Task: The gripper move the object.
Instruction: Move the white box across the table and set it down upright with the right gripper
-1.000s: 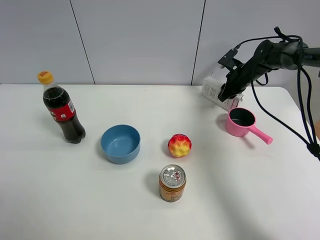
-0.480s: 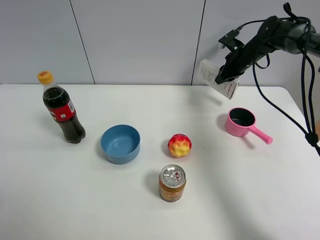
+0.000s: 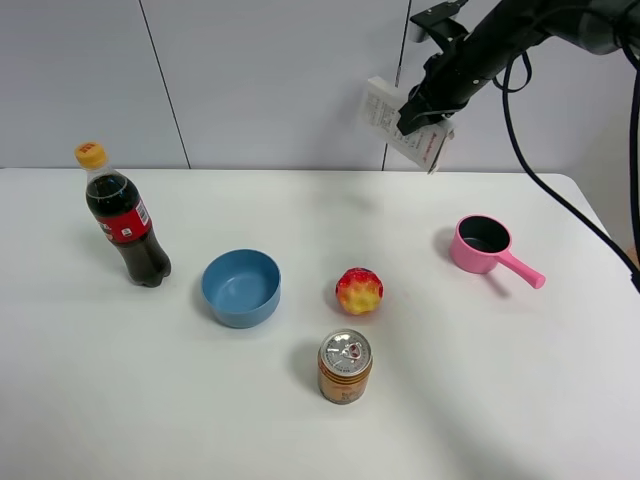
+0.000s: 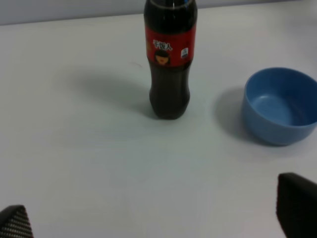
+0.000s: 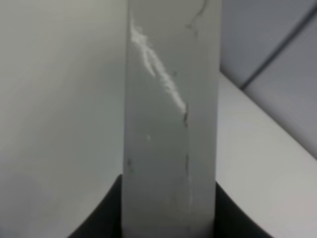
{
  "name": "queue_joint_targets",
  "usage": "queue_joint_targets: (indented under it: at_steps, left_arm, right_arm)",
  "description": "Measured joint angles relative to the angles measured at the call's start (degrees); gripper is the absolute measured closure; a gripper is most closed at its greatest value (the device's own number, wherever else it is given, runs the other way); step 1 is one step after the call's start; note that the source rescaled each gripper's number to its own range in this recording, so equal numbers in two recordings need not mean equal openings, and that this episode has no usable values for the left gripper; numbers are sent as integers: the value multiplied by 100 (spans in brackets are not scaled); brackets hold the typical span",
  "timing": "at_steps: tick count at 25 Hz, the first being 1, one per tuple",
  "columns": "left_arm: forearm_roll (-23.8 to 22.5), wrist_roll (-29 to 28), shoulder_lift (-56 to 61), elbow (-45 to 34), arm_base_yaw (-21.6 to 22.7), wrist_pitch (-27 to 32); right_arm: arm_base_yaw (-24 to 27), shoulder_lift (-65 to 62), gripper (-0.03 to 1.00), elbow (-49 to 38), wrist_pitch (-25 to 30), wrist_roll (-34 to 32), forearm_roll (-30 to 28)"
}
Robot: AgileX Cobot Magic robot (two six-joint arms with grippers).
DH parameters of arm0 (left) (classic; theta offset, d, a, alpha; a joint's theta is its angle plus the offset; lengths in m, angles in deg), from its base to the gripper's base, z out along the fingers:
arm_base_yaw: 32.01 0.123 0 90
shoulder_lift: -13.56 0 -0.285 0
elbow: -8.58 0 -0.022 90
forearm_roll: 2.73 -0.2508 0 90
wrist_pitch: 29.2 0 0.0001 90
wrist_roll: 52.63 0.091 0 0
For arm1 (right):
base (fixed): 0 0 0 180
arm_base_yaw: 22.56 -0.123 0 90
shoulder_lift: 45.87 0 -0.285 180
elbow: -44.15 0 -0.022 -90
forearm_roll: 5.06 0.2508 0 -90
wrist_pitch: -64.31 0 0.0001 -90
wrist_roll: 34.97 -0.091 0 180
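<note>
I am holding the box (image 3: pixel 383 112) clamped in the right tool (image 3: pixel 415 122), tilted, airborne over the far right of the surface (image 3: pixel 300 210), left of the pot (image 3: pixel 482 243). The left tool (image 4: pixel 156 213) is hanging wide open, empty.

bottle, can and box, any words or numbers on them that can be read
Cola bottle: white characters on the red label, too blurred to read.
Can: print on the orange side, too small to read.
White box held in the right claw: fine print and a red mark, too small to read.
No text can be quoted.
</note>
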Motion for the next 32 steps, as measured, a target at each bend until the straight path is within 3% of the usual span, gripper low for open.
queue_joint_targets:
  at_steps: [10,14,18,23,28,32]
  left_arm:
    - [0,0,0,0,0,0]
    - [0,0,0,0,0,0]
    - [0,0,0,0,0,0]
    - [0,0,0,0,0,0]
    - [0,0,0,0,0,0]
    - [0,0,0,0,0,0]
  right_arm:
    - [-1316,-41,96,-22,571,-1715,-997]
    - [-1679,-163,96,-507,570,-2166,-1274]
    - [-1838,-609,96,-1490,-39,-2589,-1277]
    - [-1844,-1736,96,-3273,-1371,-2932,-1292]
    - [-1700,-2802,96,-5188,-2177,-3019,-1438]
    - [-1452,-3440,96,-5951,-2491,-3069,-1439]
